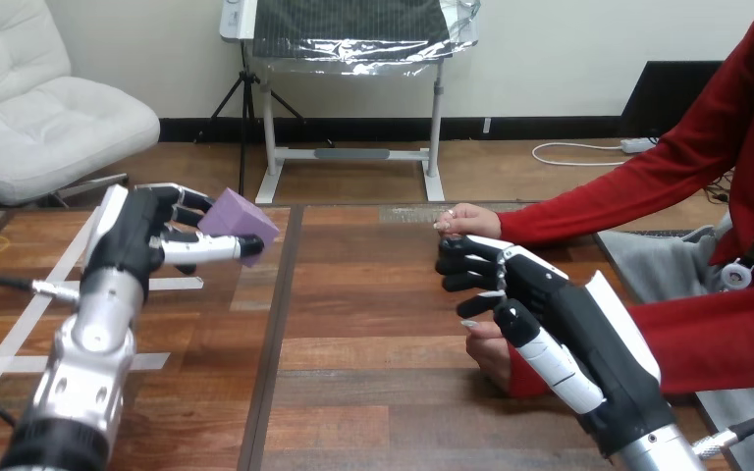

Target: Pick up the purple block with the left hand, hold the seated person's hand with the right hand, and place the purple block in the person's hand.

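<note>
Two hands over table [373, 324]: left hand [142, 235] grasps purple block [239, 218], right hand holds nothing.

The left arm [88, 343] reaches forward above the tabletop's left side. Its left hand [142, 235] is raised, with fingers and thumb pinching the purple block [239, 221]. The right arm [638, 412] rises from the near right corner. The right hand [550, 294] sits just over the person's hand [491, 358], and it does not grip that hand.

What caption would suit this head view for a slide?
Left hand holds up the purple block; right hand sits between the person's near hand and far hand.
</note>
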Action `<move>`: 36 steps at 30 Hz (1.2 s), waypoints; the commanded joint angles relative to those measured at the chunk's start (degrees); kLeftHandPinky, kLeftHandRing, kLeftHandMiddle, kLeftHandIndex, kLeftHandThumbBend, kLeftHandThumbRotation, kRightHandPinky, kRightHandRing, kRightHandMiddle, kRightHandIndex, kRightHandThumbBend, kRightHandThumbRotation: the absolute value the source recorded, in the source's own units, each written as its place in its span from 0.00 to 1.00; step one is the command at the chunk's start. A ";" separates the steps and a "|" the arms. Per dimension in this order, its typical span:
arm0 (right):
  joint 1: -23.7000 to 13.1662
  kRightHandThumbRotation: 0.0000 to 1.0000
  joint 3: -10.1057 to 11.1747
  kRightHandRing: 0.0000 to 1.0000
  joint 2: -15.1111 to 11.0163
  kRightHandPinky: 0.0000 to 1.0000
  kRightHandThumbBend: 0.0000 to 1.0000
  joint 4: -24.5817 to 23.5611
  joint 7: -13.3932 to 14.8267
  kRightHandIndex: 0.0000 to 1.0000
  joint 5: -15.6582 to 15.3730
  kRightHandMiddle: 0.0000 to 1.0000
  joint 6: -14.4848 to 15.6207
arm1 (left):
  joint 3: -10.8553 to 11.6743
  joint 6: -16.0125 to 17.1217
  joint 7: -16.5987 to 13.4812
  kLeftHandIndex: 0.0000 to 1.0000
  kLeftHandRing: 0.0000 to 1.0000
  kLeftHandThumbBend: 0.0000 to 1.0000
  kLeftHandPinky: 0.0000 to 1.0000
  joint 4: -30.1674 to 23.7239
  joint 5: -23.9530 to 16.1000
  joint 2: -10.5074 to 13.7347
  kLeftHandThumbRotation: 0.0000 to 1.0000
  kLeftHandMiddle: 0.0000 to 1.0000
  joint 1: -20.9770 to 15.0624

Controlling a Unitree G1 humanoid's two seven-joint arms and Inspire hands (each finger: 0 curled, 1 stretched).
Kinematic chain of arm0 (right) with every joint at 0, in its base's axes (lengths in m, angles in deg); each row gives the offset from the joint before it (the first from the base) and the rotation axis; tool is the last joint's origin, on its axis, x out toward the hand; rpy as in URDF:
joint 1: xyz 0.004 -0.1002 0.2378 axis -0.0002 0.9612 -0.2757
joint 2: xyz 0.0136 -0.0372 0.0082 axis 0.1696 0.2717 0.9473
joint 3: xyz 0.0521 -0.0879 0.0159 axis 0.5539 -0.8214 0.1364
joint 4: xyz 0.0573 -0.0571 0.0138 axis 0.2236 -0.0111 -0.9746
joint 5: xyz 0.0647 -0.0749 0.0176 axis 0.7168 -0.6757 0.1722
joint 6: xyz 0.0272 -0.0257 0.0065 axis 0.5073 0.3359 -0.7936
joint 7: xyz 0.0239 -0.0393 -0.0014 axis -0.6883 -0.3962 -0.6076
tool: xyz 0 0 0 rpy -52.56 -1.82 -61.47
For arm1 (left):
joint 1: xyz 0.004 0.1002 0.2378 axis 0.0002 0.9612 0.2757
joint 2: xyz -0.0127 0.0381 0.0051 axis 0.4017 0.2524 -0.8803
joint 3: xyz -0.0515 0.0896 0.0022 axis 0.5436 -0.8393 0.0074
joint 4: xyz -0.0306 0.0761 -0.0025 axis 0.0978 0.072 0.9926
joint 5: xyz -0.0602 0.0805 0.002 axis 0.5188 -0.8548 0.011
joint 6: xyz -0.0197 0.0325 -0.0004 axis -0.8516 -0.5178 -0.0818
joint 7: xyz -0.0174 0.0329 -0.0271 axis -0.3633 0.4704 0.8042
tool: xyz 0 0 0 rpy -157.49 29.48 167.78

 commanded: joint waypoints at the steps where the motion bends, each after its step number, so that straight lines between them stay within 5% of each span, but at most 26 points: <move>1: -8.11 0.90 3.55 0.77 -2.45 0.67 0.86 2.42 2.05 0.79 -0.75 0.79 -3.10 | 2.15 0.03 0.47 0.44 0.38 0.66 0.34 -12.41 2.15 -1.27 0.00 0.42 2.61; 17: -12.59 0.92 5.90 0.75 -6.92 0.68 0.83 6.73 5.10 0.79 -5.83 0.78 -5.81 | 4.24 -2.01 1.21 0.43 0.38 0.64 0.34 -21.90 5.25 -3.85 0.00 0.41 8.89; 36: -19.88 0.90 7.62 0.78 -13.68 0.68 0.86 11.00 8.97 0.81 -11.94 0.81 -4.76 | 5.54 -1.96 2.80 0.42 0.36 0.59 0.31 -29.18 9.05 -5.92 0.00 0.40 13.88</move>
